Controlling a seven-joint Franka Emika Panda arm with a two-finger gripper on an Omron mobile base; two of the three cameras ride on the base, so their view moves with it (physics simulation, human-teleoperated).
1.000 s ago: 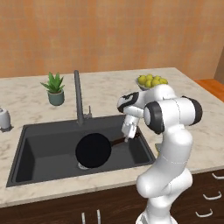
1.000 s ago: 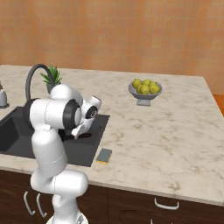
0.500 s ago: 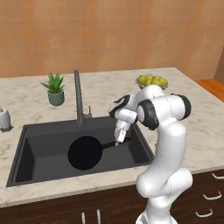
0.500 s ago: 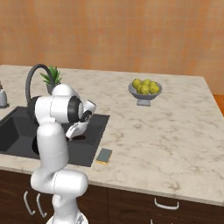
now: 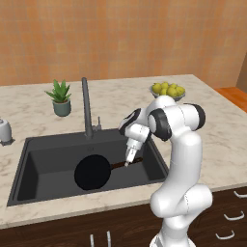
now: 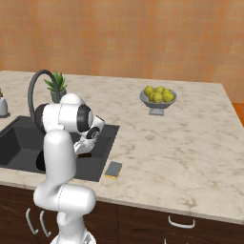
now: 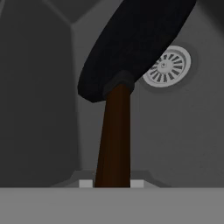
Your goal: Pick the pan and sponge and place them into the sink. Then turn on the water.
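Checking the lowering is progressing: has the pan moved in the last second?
Yes. In the left base view the pan has gone down and left, away from the faucet.

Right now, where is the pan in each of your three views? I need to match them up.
Left base view: the pan sits low in the sink, centre-left, handle running right to the gripper.
Right base view: hardly any pan is visible; the arm blocks that part of the basin, left of centre.
Hand view: pan fills the upper middle, handle running down.
Shared landmark: the sink basin.
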